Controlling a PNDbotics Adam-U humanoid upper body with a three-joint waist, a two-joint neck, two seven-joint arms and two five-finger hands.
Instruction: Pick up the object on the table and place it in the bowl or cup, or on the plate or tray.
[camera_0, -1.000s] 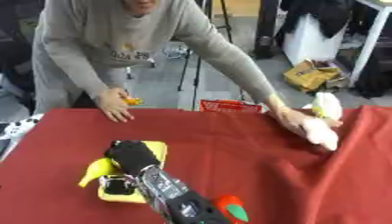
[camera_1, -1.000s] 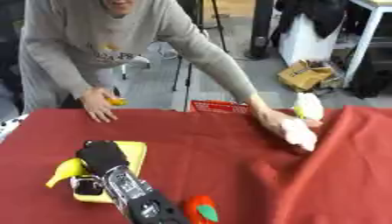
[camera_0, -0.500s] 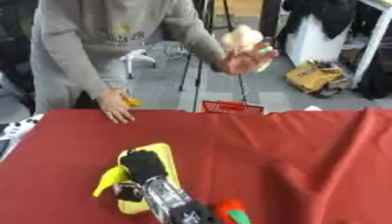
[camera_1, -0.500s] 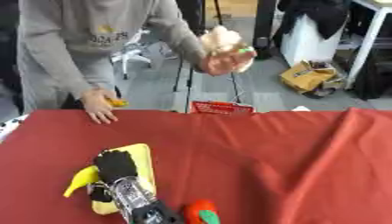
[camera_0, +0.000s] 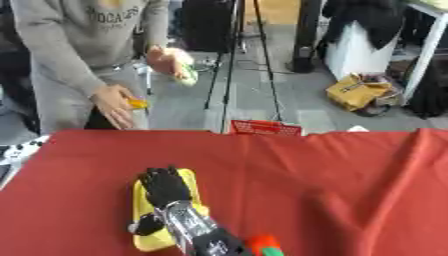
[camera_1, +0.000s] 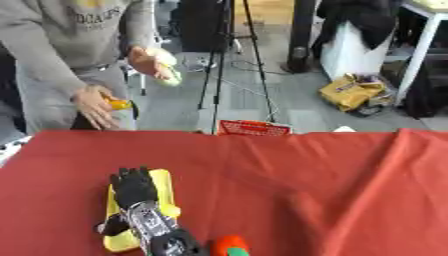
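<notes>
My right hand (camera_0: 164, 186) lies over a flat yellow tray (camera_0: 195, 197) at the near left of the red table. Its fingers are straight and point away from me, and its thumb (camera_0: 145, 226) sticks out to the left. The black and silver forearm comes up from the bottom edge. What lies under the palm is hidden. A small red-orange object with a green tip (camera_0: 264, 246) rests by the forearm at the bottom edge. Beyond the table a person holds a pale yellow-green object (camera_1: 168, 70) in one hand and a small orange thing (camera_1: 116, 104) in the other.
A red cloth (camera_0: 332, 180) covers the table, with a raised fold at the right (camera_0: 411, 150). Behind the far edge stand a red basket (camera_0: 265, 127) on the floor, a tripod and a cardboard box.
The person lifted the pale object off the table's right side and carried it to the far left, off the table. My right hand slid a little farther over the yellow tray.
</notes>
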